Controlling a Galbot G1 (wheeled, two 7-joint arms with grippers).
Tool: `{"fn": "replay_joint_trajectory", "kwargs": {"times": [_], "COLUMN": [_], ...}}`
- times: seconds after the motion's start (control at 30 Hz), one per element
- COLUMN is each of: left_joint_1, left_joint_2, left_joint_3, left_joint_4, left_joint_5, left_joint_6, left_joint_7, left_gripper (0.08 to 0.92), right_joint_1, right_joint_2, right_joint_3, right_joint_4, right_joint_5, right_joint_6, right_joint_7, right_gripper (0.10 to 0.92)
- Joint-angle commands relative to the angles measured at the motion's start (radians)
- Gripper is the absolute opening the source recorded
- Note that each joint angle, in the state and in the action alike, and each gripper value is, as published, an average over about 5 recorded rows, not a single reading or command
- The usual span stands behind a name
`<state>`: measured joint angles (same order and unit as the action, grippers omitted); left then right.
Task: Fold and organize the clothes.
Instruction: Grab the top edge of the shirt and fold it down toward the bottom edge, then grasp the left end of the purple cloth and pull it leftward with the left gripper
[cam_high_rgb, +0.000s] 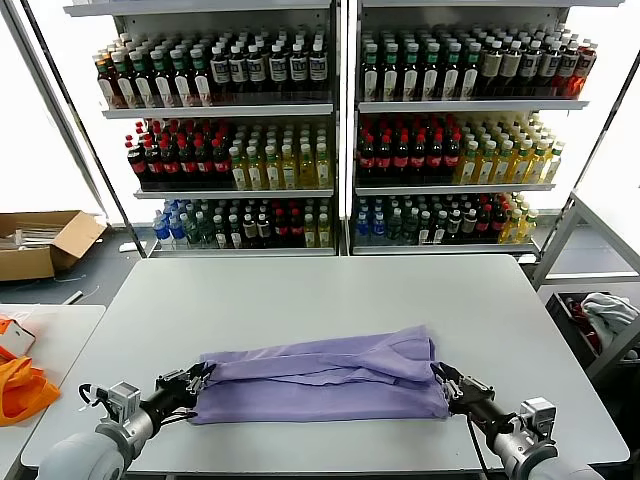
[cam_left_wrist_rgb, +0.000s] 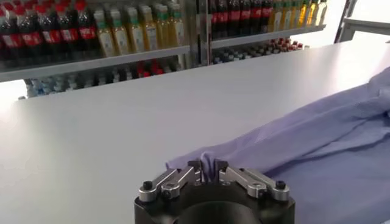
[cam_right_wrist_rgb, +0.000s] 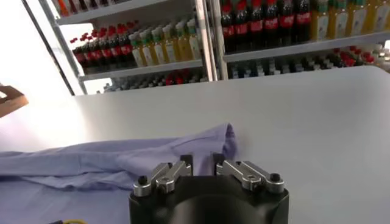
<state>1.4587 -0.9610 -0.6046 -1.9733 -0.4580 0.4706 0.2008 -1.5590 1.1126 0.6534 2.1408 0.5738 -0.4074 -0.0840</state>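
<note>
Both your grippers sit at the near table (cam_high_rgb: 320, 300) edge: the left gripper (cam_high_rgb: 192, 384) is pinched on a corner of the lavender T-shirt (cam_high_rgb: 320, 375), while the right gripper (cam_high_rgb: 447, 386) is narrow at the opposite end — cloth between its fingers isn't visible. Soft, creased cotton runs lengthwise between them, an arm at each end; bottle shelves (cam_high_rgb: 330, 120) stand beyond.

I can read no text anywhere; the labels on the shelved drink bottles (cam_high_rgb: 400, 150) are too small for me.
</note>
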Motion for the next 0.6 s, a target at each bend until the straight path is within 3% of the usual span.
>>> {"fn": "replay_joint_trajectory", "kwargs": {"times": [0.03,0.17,0.3,0.47,0.6], "left_joint_1": [0.053,0.097,0.118,0.102,0.08], "left_joint_2": [-0.028,-0.079,-0.159,-0.238,-0.266], "left_joint_3": [-0.048,0.003,0.067,0.13,0.152], "left_joint_4": [-0.058,-0.093,-0.075,-0.044,-0.026], "left_joint_5": [-0.031,-0.077,-0.07,-0.031,-0.004], "left_joint_6": [-0.056,-0.143,-0.204,-0.19,-0.141], "left_joint_7": [-0.128,-0.285,-0.401,-0.531,-0.575], "left_gripper": [0.343,0.456,0.577,0.716,0.804], "right_joint_1": [-0.017,-0.028,-0.068,-0.117,-0.149], "right_joint_2": [0.02,0.059,0.096,0.122,0.133], "right_joint_3": [0.02,0.036,0.05,0.054,0.056], "right_joint_4": [-0.015,-0.035,-0.033,-0.035,-0.027], "right_joint_5": [-0.102,-0.133,-0.133,-0.147,-0.146], "right_joint_6": [0.267,0.441,0.483,0.502,0.513], "right_joint_7": [0.008,-0.003,-0.009,-0.012,-0.018], "right_gripper": [0.44,0.561,0.674,0.798,0.821]}}
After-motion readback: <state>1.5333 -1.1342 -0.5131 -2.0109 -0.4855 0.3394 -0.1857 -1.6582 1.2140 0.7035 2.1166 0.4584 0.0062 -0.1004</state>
